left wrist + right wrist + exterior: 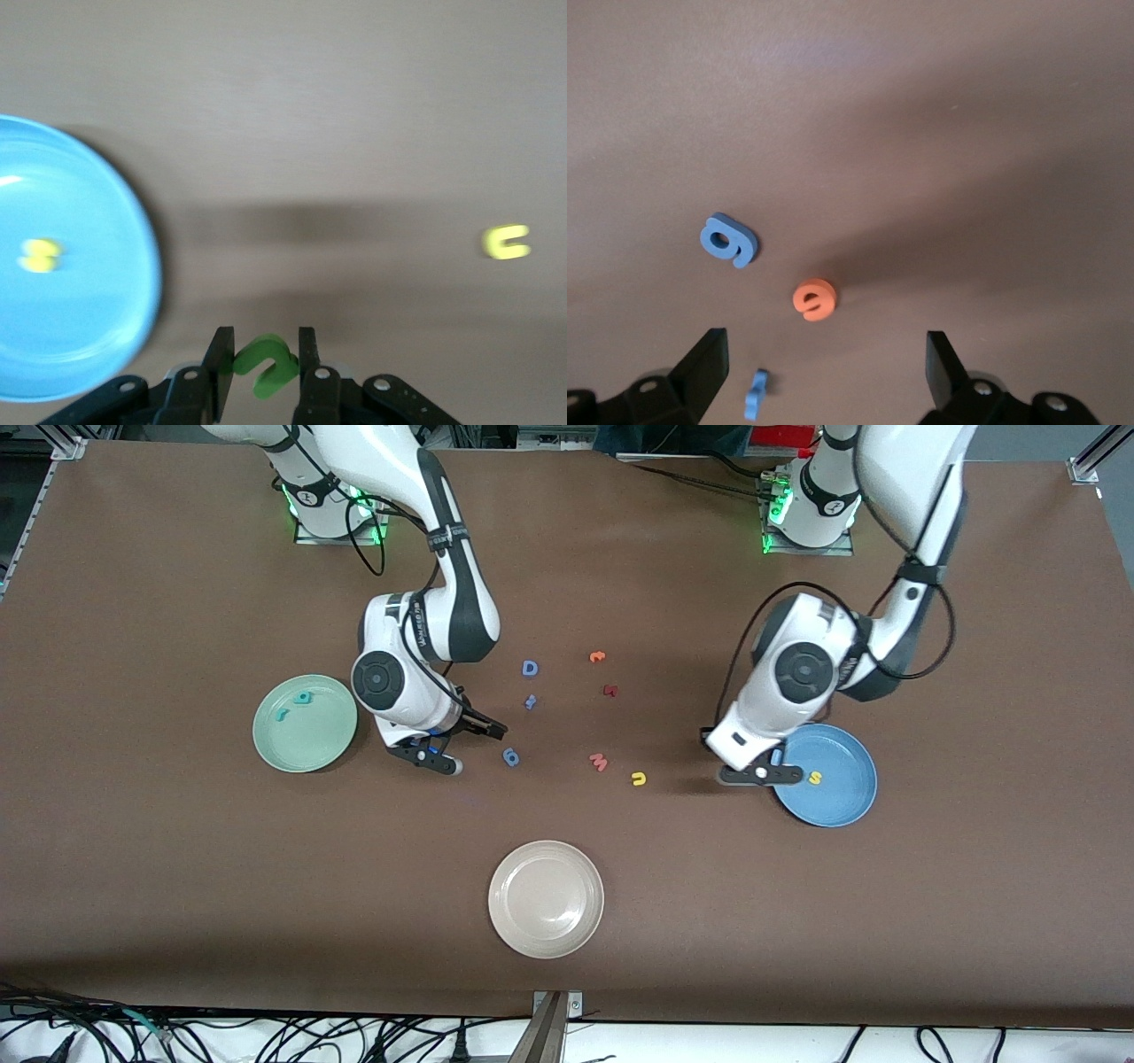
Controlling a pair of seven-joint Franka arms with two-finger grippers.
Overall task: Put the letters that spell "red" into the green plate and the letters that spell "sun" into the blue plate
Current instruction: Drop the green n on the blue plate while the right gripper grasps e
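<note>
A: Where the counter (pixel 177 886) lies nearest the front camera, what is seen?

B: A beige-white plate (pixel 546 899) is seen alone. Farther up, a yellow "u"-shaped letter (pixel 638 779) and a pink "w" (pixel 599 761) are found near the middle, with a blue looped letter (pixel 511 756) toward the right arm's end.

A: And the plates for the task?

B: The blue plate (pixel 837 802) is set at the left arm's end, a yellow "s" (pixel 816 778) lying in it. The green plate (pixel 292 748) is set at the right arm's end, with a teal "r" (pixel 282 714) and a teal looped letter (pixel 304 698) inside.

A: How are the grippers held?

B: The left gripper (pixel 266 365) is pinched on a green "u" (pixel 266 363) just beside the blue plate's rim. The right gripper (pixel 824 367) is spread wide over the orange "e" (pixel 814 298), between the green plate and the blue looped letter.

A: Farthest away?

B: A small blue piece (pixel 530 701), a dark red letter (pixel 609 690), a blue capital D (pixel 530 668) and an orange hooked letter (pixel 597 657) are scattered.
</note>
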